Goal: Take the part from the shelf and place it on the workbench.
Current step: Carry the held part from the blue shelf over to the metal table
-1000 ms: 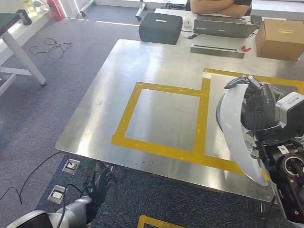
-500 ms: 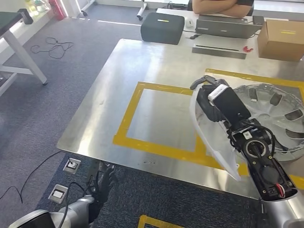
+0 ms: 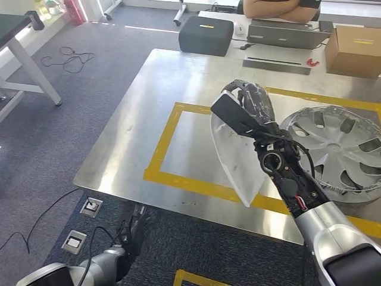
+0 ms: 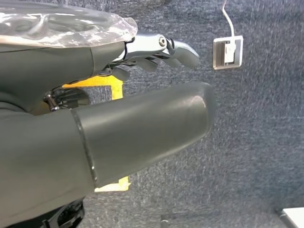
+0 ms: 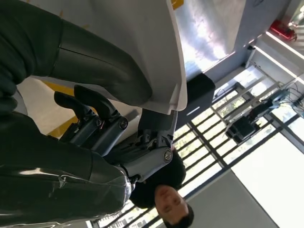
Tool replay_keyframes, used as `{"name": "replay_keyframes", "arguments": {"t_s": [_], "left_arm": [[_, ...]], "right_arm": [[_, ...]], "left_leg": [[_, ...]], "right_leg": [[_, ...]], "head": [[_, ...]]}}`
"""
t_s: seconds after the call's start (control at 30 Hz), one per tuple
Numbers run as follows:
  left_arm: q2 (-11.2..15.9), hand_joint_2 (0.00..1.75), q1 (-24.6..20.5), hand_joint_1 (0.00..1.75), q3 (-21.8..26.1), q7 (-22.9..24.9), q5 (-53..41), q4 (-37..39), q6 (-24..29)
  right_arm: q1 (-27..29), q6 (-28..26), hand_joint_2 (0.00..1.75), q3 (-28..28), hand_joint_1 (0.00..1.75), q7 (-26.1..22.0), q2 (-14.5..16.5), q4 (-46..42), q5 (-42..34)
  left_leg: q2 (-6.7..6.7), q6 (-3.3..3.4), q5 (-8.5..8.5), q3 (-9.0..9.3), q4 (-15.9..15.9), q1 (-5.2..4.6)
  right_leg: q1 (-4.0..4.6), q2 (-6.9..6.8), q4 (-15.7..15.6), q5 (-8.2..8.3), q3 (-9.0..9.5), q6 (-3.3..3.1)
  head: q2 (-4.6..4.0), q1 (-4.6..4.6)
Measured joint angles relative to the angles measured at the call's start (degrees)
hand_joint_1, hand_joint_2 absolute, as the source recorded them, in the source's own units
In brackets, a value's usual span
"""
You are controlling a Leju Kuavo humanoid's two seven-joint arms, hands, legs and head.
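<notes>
Right hand (image 3: 249, 104): gripping a white curved panel part (image 3: 236, 158). In the right wrist view the thumb (image 5: 104, 71) is lying across the panel's face with the darker fingers curled behind its edge, so the hold looks firm.

Change noted over the last second: the right arm has been swinging from the far right edge of the head view toward the centre. The part, which was hanging near the right border, is now sitting above the right side of the yellow-taped rectangle (image 3: 197, 179) on the steel workbench (image 3: 148, 89). Its lower tip is pointing at the near tape line, slightly right of centre in the frame. Whether the tip is touching the bench surface cannot be told from these views.

Left hand (image 3: 133, 235): hanging below the bench edge at lower left of the head view, fingers loosely extended over the carpet and holding nothing.

Also on the bench: a silver wheel cover (image 3: 343, 152) at the right edge of the frame, just beside the right forearm. At the upper edge, a cardboard box (image 3: 352, 50), a laptop (image 3: 285, 33) and a person's folded arms (image 3: 278, 9).

Assessment: transport is largely complete; the part is arriving over the marked area. Lowering and release are not yet done. The wheel cover's nearness to the arm is a contact risk.
</notes>
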Motion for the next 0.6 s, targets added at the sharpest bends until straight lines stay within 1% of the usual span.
{"name": "replay_keyframes", "arguments": {"t_s": [0.1, 0.2, 0.37, 0.43, 0.5, 0.6], "left_arm": [[-0.64, 0.00, -0.10, 0.00, -0.63, 0.23, -0.46, 0.00, 0.09], [-1.05, 0.00, -0.14, 0.00, -1.33, 0.28, -0.65, 0.00, 0.13], [-1.41, 0.00, -0.16, 0.00, -1.60, 0.30, -0.73, 0.00, 0.23], [-1.47, 0.00, -0.19, 0.00, -1.72, 0.31, -0.73, 0.02, 0.36], [-1.52, 0.00, -0.23, 0.00, -1.99, 0.29, -0.66, 0.07, 0.58], [-1.60, 0.00, -0.26, 0.00, -2.37, 0.23, -0.45, 0.14, 0.76]], "right_arm": [[-1.50, -3.48, 1.75, 1.24, 1.75, 0.67, 2.09, 3.62, 3.56], [-2.35, -5.66, 1.75, 2.41, 1.75, 2.11, 3.45, 6.15, 4.78], [-2.82, -6.87, 1.75, 3.50, 1.75, 3.01, 4.51, 8.49, 5.02], [-3.10, -7.38, 1.75, 3.88, 1.75, 4.10, 4.76, 9.30, 5.00], [-3.59, -8.17, 1.75, 4.39, 1.75, 6.95, 4.96, 10.22, 4.62], [-4.35, -8.01, 1.75, 5.18, 1.75, 14.05, 5.05, 11.17, 2.52]], "left_leg": [[-0.03, 0.01, 0.02, -0.01, 0.03, -0.02], [-0.04, 0.00, 0.03, -0.01, 0.07, -0.02], [-0.03, 0.00, 0.04, -0.01, 0.10, -0.04], [-0.03, 0.00, 0.04, -0.02, 0.12, -0.05], [-0.04, 0.00, 0.04, -0.02, 0.13, -0.06], [-0.04, 0.01, 0.05, -0.03, 0.14, -0.07]], "right_leg": [[0.00, -0.07, -0.01, 0.01, 0.01, 0.01], [-0.01, -0.09, -0.01, 0.05, 0.03, 0.03], [-0.03, -0.07, -0.02, 0.11, 0.05, 0.06], [-0.04, -0.08, -0.03, 0.12, 0.05, 0.06], [-0.05, -0.08, -0.03, 0.12, 0.05, 0.06], [-0.06, -0.08, -0.03, 0.12, 0.06, 0.07]], "head": [[0.00, 0.01], [0.00, 0.00], [0.00, 0.01], [0.00, 0.01], [0.00, 0.01], [0.00, 0.01]]}}
